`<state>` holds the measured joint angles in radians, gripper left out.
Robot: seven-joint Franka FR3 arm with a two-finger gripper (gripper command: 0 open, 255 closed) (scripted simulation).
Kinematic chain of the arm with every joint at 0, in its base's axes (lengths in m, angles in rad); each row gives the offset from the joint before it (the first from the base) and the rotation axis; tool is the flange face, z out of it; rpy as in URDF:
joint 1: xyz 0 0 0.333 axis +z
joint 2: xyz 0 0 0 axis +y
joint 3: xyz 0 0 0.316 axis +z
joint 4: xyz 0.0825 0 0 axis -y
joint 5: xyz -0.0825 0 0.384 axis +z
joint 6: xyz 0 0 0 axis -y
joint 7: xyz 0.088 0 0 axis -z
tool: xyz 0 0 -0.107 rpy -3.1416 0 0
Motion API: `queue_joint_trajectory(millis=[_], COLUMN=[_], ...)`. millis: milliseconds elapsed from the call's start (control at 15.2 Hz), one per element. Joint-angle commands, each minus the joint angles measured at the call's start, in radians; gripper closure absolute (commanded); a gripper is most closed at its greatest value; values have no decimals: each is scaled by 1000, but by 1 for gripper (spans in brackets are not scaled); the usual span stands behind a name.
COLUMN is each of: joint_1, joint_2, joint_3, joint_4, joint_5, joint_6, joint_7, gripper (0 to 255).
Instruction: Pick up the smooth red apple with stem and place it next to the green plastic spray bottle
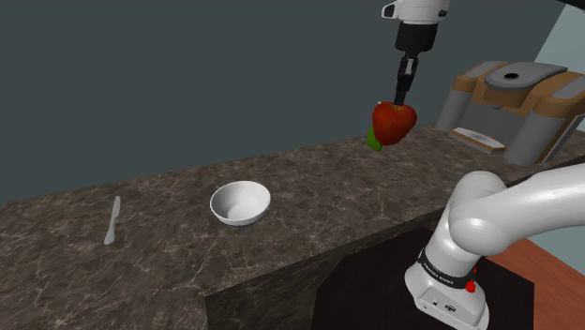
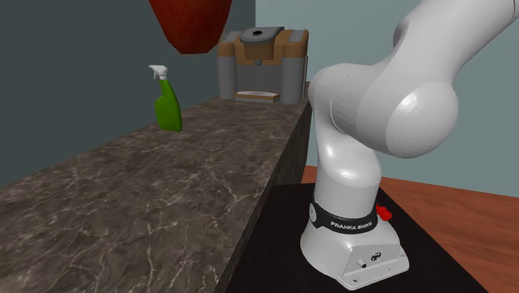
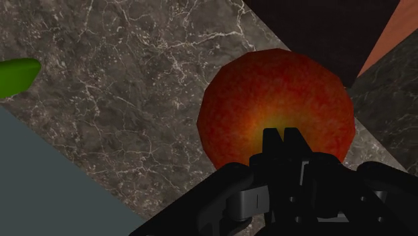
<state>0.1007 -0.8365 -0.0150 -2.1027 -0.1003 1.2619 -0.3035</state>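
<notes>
The red apple (image 1: 394, 122) hangs in the air above the far end of the dark marble counter (image 1: 281, 234), held from above by my black gripper (image 1: 404, 94), which is shut on it. In the wrist view the apple (image 3: 278, 110) sits just past the closed fingers (image 3: 283, 144). The green spray bottle (image 2: 167, 101) with its white trigger head stands upright on the counter near the back wall; in the shoulder view a green sliver of the bottle (image 1: 373, 142) peeks out behind the apple. The apple's underside (image 2: 191, 25) shows in the second exterior view, high above the counter.
A white bowl (image 1: 240, 202) sits mid-counter and a pale knife (image 1: 112, 221) lies further toward the shoulder view's left. A brown and grey coffee machine (image 1: 511, 103) stands at the counter's far end. My arm's base (image 2: 353, 233) rests on a dark stand beside the counter.
</notes>
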Motion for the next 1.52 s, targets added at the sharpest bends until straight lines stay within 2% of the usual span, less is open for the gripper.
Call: queue_joint_trajectory(millis=[0,132,792,1452], joint_1=[0,-1,-22,-14], joint_2=[16,31,73,218], joint_3=[1,1,-231,-484], joint_4=[39,76,121,272], joint_5=[0,0,-166,-272], joint_6=[-24,-44,-7,59], joint_7=[-3,-5,-248,-497], gripper=[255,255,255,255])
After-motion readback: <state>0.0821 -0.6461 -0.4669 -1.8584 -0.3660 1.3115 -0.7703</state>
